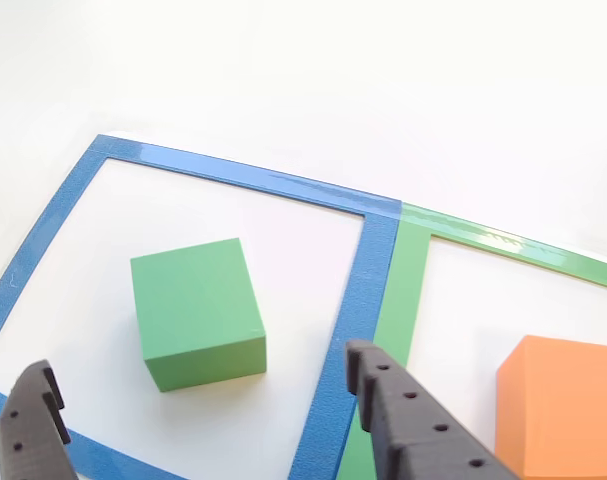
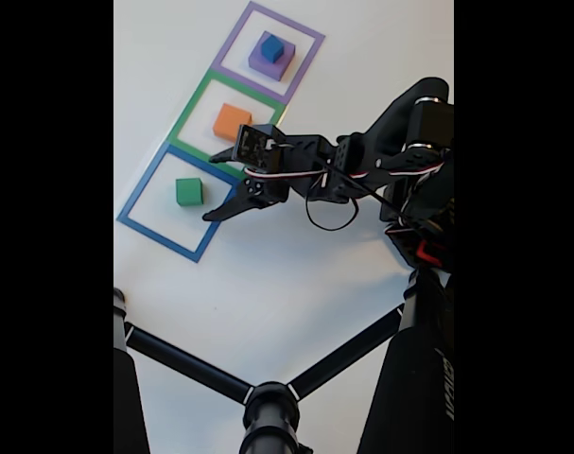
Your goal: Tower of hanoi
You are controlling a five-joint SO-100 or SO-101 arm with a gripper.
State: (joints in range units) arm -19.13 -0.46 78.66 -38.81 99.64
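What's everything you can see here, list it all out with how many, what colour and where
green block: one, green, inside the blue outline, standing alone
orange block: one, orange, inside the green outline
purple block: one, purple, flat, inside the purple outline
blue cube: one, blue, on top of the purple block
blue outline: one, blue, end square of the row, nearest the bottom in the fixed view
green outline: one, green, middle square
purple outline: one, purple, far end of the row
table: one, white, under everything
black tubes: several, black, joined in the fixed view's foreground
gripper: one, black, open, hovering beside the green block
arm: one, black, right side of the fixed view
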